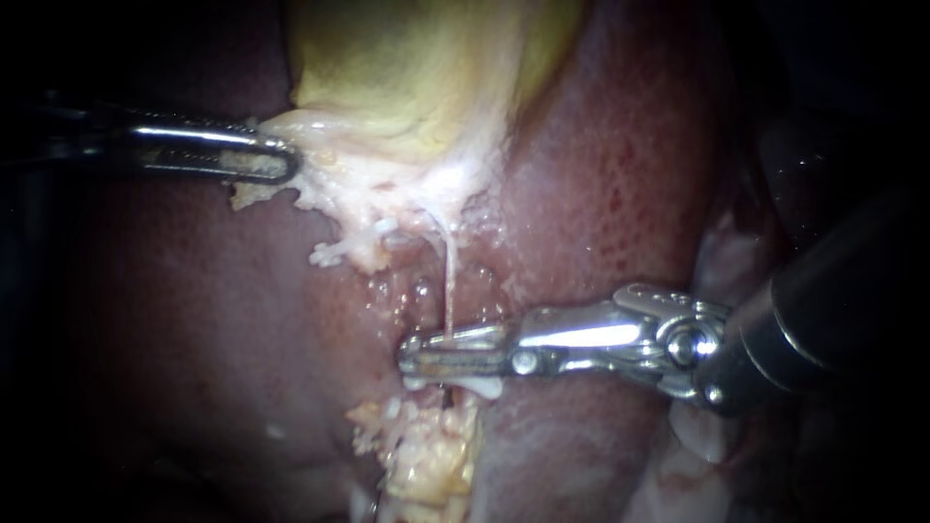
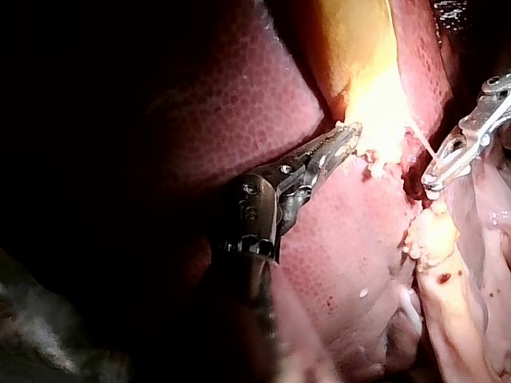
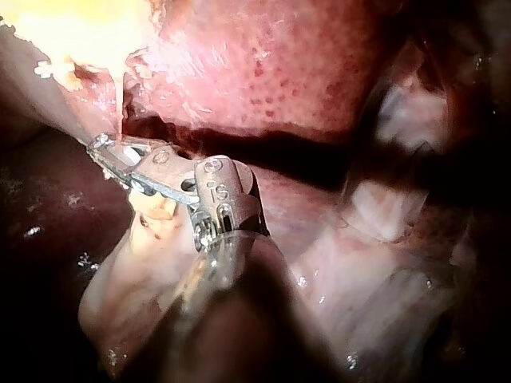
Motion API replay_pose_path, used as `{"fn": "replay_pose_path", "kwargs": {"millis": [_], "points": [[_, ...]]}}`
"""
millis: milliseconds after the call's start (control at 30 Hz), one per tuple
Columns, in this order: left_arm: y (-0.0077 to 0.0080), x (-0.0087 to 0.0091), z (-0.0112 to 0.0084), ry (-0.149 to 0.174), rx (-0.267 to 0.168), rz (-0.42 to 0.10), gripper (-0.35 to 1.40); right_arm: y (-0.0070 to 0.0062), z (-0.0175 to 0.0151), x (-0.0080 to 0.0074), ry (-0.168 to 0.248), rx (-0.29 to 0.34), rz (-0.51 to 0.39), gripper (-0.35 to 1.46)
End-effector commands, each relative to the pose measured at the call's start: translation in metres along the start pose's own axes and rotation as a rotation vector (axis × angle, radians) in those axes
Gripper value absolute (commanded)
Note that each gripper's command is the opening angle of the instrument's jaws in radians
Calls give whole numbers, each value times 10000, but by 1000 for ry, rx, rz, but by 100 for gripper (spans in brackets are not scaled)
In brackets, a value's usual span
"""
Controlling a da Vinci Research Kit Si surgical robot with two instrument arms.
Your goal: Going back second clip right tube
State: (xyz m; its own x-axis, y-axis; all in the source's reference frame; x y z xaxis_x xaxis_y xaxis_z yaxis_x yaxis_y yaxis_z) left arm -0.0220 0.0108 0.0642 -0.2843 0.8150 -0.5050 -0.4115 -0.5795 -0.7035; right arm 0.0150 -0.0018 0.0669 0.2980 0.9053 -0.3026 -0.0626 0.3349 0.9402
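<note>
Endoscope view: a thin pale tube (image 1: pixel 449 281) runs taut from the gallbladder (image 1: pixel 417 77) to the right tool (image 1: pixel 453 353), which lies across it; whether that tool grips it I cannot tell. The left tool (image 1: pixel 276 160) clamps the gallbladder's pale edge. The tube looks soft, slick and easily torn, so it is best held lightly at the end far from the gallbladder.

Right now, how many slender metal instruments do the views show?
2. The left slender metal instrument grips the pale edge of the yellow gallbladder. The right slender metal instrument reaches the thin white tube lower down. None seems hidden.
</note>
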Motion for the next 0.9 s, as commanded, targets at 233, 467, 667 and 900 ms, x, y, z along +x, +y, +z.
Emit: {"fn": "replay_pose_path", "kwargs": {"millis": [233, 467, 667, 900], "points": [[0, 0, 0, 0, 1, 1, -35, 2, 10, 2, 24, 22, -36, 20], [0, 0, 0, 0, 1, 1, -35, 18, 21, -5, 28, 15, -162, 44], [0, 0, 0, 0, 1, 0, -35, 40, 22, -4, 90, -69, -216, 49], [1, 0, 0, 0, 1, 0, -35, 59, 8, 0, 109, -132, -230, 50]]}}
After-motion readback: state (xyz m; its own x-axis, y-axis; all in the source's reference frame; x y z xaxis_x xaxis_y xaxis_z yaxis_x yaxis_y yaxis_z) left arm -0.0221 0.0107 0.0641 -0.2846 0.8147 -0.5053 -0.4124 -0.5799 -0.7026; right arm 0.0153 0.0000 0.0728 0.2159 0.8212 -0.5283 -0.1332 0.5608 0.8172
